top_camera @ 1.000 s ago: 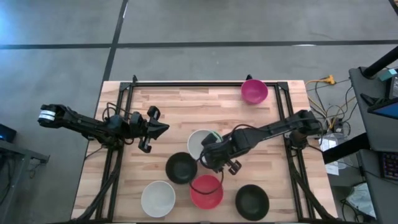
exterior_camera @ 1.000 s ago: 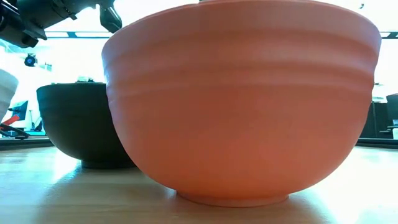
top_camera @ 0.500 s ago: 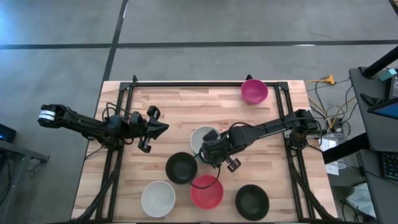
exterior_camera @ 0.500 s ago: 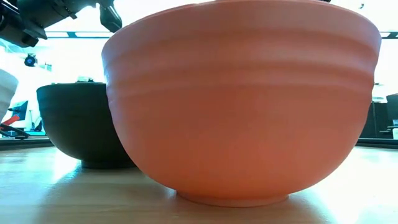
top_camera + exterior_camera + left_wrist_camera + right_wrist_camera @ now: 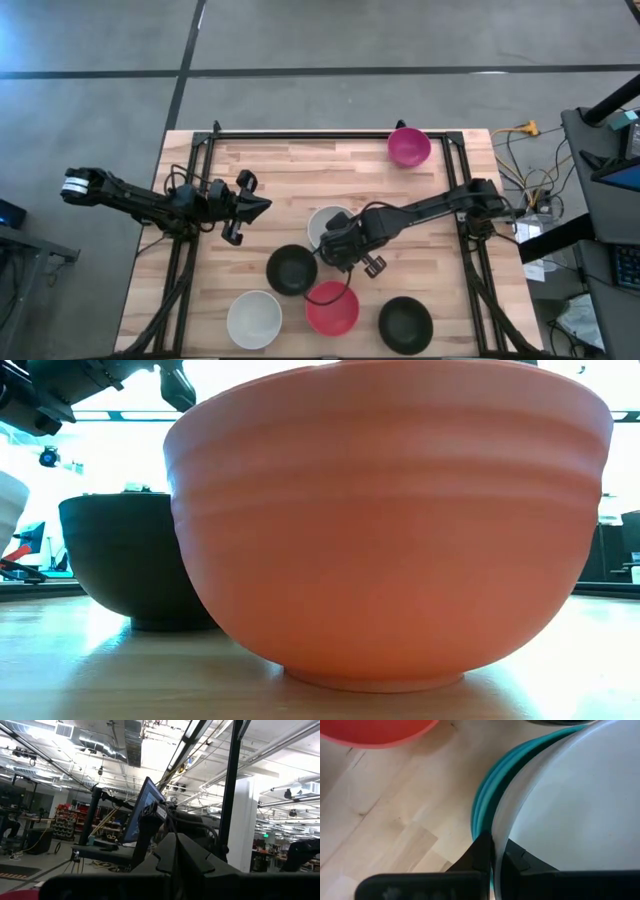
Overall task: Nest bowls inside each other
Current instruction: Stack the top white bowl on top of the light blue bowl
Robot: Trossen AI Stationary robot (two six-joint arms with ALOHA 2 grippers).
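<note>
The wooden table (image 5: 300, 170) fills the middle of the high view, framed by black rails. The right arm reaches from its base at 3 o'clock toward the table's centre, stretched low and nearly straight, its wrist over a stack of bowls. The left arm lies level from 9 o'clock, its left gripper (image 5: 262, 206) pointing inward with fingers pressed together on nothing, well apart from every bowl.

At the centre sits the stack: a white bowl (image 5: 325, 226) nested in teal bowls (image 5: 482, 805), whose rims show in the right wrist view. The right gripper (image 5: 494, 851) is pinched on the white rim, one finger (image 5: 481, 851) between it and the teal rims and the other inside the white bowl.

Crowding it at 6 o'clock is the red bowl (image 5: 332, 308), which blocks most of the low view. A black bowl (image 5: 291, 270) lies just beside the stack at 7 o'clock. A second white bowl (image 5: 254, 319) sits farther out at 7, another black bowl (image 5: 406, 323) at 5, and the magenta bowl (image 5: 409, 146) alone at 1 o'clock.
</note>
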